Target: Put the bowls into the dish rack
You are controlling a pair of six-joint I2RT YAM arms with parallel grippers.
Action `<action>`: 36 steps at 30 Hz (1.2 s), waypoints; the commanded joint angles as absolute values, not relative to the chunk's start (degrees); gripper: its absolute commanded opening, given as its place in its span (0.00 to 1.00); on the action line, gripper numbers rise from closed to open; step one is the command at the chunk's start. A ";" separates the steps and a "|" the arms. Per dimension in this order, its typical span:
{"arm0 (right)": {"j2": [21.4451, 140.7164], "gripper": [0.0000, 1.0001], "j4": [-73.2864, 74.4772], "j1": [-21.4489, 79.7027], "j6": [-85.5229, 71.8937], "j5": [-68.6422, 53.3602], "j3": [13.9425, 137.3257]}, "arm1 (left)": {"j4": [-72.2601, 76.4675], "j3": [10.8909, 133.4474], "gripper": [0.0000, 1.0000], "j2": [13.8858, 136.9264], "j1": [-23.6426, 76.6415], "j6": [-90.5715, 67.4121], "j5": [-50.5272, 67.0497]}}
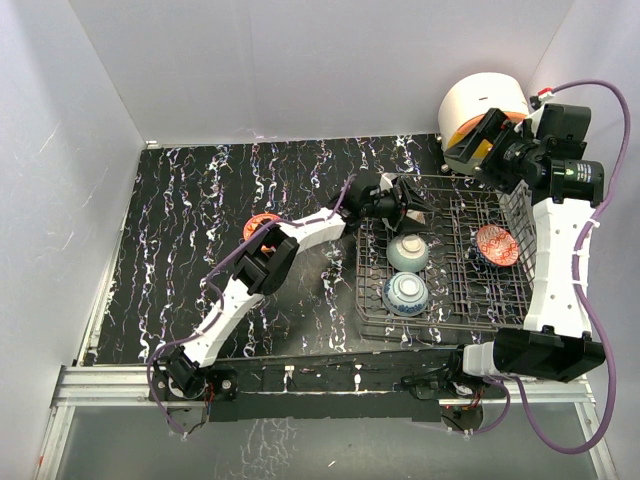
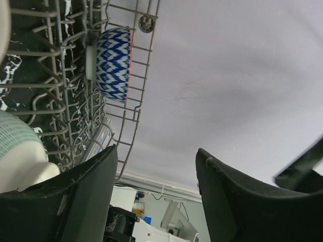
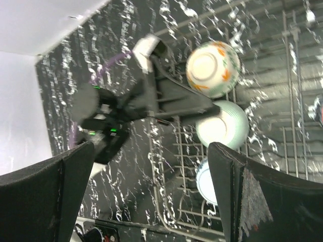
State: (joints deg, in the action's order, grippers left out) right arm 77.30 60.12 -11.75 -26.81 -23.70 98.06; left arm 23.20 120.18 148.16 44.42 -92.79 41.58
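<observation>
The dish rack [image 1: 440, 322] stands on the black marbled table [image 1: 190, 200], and four bowls are in it. In its left part, a pale teal bowl [image 1: 408, 252] stands in the middle and a blue-patterned bowl [image 1: 406, 294] is nearer to the arm bases. An orange-red bowl [image 1: 497, 245] leans in the right part of the rack. A cream bowl [image 3: 212, 68] with orange flowers is at the rack's far-left corner, its foot turned up toward the right wrist camera.

The left claw [image 1: 405, 198] hangs over that same corner, just beside the cream bowl. From the right wrist view I cannot tell if the two touch. In its own camera its fingers [image 2: 75, 201] stand wide apart, with only the wall between them, so it grips nothing.

The right claw [image 1: 478, 148] is raised above the rack's far-right corner, close to the white and orange drawer unit [image 1: 480, 100]. It is also spread wide, with nothing in it.

One more reddish bowl [image 1: 262, 226] sits on the table left of the rack, partly behind the left arm.
</observation>
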 commanded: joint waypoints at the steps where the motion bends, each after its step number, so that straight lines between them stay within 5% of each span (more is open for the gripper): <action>1: 72.97 0.98 61.36 -12.11 -25.51 -16.21 92.63 | 17.48 120.43 0.61 136.71 43.06 -86.49 44.59; 9: 70.27 0.98 60.91 -12.05 -24.45 -9.37 77.63 | -4.42 117.28 0.60 124.45 38.70 -68.51 44.62; 16: 74.44 0.98 60.16 -12.09 -22.34 -1.72 80.06 | -32.96 112.79 0.61 106.54 24.83 -44.35 33.83; 21: 79.97 0.98 57.06 -12.07 -21.98 1.66 81.72 | -40.27 97.25 0.62 89.02 20.00 -35.57 21.58; 26: 88.45 0.86 57.82 -12.08 -20.25 4.74 83.99 | -46.10 84.00 0.63 78.78 20.01 -30.44 11.81; 36: 98.51 0.75 56.08 -12.12 -19.20 17.20 86.57 | -46.25 80.91 0.65 75.44 19.95 -26.08 6.98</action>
